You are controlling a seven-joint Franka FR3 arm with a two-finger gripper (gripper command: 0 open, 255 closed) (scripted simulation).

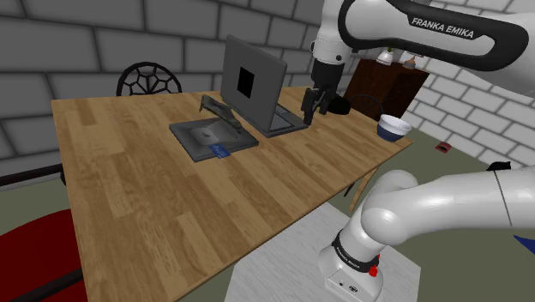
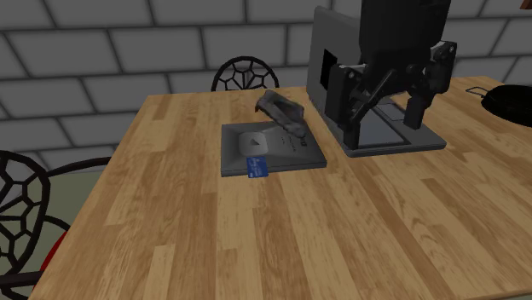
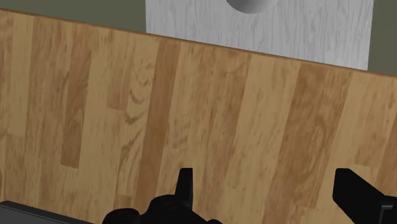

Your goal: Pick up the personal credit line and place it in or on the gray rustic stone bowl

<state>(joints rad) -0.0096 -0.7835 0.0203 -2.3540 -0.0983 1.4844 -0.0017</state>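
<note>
The credit card (image 1: pixel 220 152) is small, blue and flat. It lies at the near edge of a grey flat square slab (image 1: pixel 210 135) on the wooden table (image 1: pixel 154 197). The second exterior view has the card (image 2: pixel 257 166) on the slab (image 2: pixel 286 153) too. A bowl (image 1: pixel 393 127), blue-grey outside and white inside, stands at the table's edge on the shoulder view's right. My gripper (image 1: pixel 311 110) hangs open over bare table in front of the laptop, well to the right of the card. Its fingers (image 3: pixel 184 186) stand apart with nothing between them.
An open laptop (image 1: pixel 251 81) stands behind the slab, and a grey tilted object (image 2: pixel 281 106) leans at the slab's far corner. A black pan (image 2: pixel 510 98) lies near the bowl. Black mesh chairs (image 2: pixel 247 72) stand by the table. The white stand (image 3: pixel 299 28) lies beyond the table edge.
</note>
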